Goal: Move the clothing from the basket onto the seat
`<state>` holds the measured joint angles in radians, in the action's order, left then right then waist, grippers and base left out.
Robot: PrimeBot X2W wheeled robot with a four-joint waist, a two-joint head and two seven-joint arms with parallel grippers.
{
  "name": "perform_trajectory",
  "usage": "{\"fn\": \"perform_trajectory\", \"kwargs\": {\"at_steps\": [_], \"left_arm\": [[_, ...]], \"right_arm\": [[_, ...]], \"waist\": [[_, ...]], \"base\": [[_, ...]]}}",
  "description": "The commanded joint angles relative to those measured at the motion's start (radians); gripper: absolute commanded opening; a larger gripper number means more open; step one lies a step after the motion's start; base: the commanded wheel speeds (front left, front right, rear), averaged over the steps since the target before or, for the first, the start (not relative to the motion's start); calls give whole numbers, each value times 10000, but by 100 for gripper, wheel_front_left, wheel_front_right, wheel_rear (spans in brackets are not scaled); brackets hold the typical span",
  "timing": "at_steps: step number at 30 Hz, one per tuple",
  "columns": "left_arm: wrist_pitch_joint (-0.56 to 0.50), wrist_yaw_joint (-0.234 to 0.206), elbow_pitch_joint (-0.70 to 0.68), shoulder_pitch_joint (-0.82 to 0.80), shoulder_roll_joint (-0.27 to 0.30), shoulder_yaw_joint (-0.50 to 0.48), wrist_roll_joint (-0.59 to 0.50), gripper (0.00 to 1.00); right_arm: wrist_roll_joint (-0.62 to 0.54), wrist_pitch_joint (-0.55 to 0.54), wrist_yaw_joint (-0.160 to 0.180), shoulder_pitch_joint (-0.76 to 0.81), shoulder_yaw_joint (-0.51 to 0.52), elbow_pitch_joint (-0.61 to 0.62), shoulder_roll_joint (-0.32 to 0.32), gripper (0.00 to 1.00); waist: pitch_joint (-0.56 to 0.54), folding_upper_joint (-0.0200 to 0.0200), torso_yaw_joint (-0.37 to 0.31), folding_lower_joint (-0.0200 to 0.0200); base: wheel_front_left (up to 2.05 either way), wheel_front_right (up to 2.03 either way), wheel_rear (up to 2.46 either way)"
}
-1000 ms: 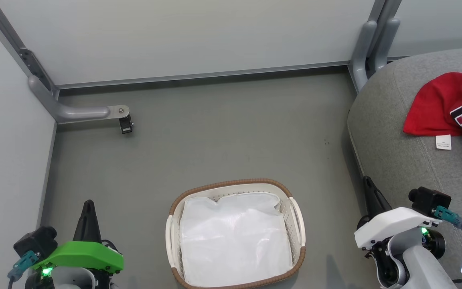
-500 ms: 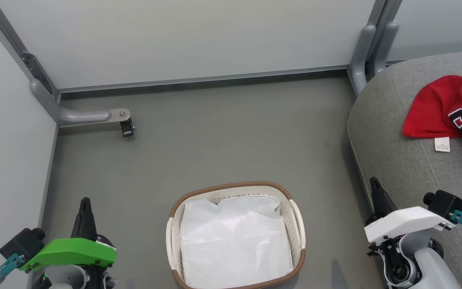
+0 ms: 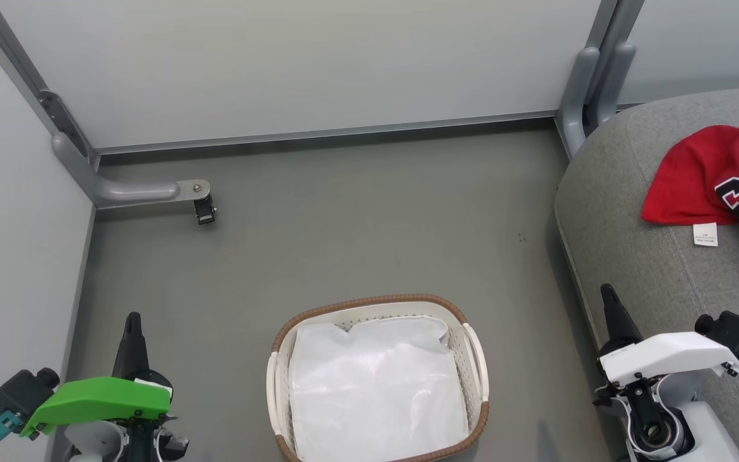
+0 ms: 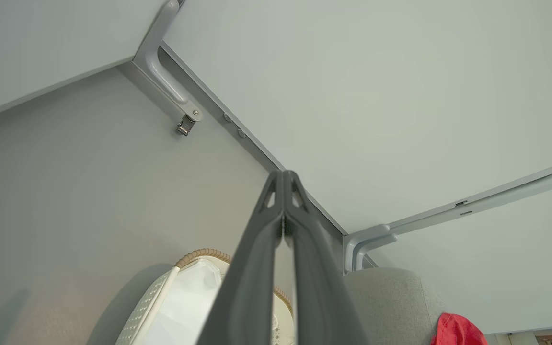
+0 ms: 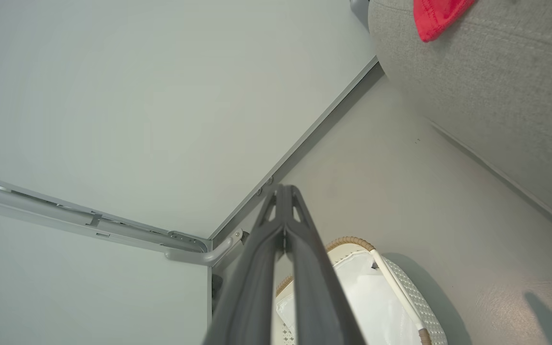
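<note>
While both arms sit low at either side of the head view, the red sports jersey with white stripe trim and navy-and-white lettering [image 3: 690,186] lies on the large rounded grey fabric seat [image 3: 632,269] at the right, running past the picture's edge. Its small white tag [image 3: 705,234] rests on the cushion just below the red cloth. The oval white perforated plastic basket with a brown woven rim [image 3: 369,301] stands on the grey floor [image 3: 344,244] between the 2 grippers, apart from the seat, with a plain white lining sheet [image 3: 376,398] spread across its inside. The left gripper [image 3: 131,319], under a green cover, points up the view with its 2 long dark fingers pressed together tip to tip and nothing between them; the left wrist view shows the same closed pair above the basket's rim. The right gripper [image 3: 607,292], under a white cover, is also fully closed and empty, its tips just beside the seat's near edge. Pale wall panels [image 3: 312,58] with grey metal posts close off the floor behind.
</note>
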<state>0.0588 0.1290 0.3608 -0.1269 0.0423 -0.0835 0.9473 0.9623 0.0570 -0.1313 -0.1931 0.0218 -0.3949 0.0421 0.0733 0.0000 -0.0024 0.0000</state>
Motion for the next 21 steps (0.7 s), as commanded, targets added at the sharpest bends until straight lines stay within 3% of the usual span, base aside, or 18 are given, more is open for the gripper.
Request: {"fn": "perform_trajectory", "kwargs": {"at_steps": [1,21], "left_arm": [[-79,13,-164,79,68,-42,353,0],[-645,18,-514,125,85,-138,2449,0]], "right_arm": [[325,-77,3,51,71,181,61,0],[2392,-636,5,340,363,644,76,0]], "waist": [[-15,0,1,0],[-199,0,7,0]], "base": [[0,0,0],[0,0,0]]}}
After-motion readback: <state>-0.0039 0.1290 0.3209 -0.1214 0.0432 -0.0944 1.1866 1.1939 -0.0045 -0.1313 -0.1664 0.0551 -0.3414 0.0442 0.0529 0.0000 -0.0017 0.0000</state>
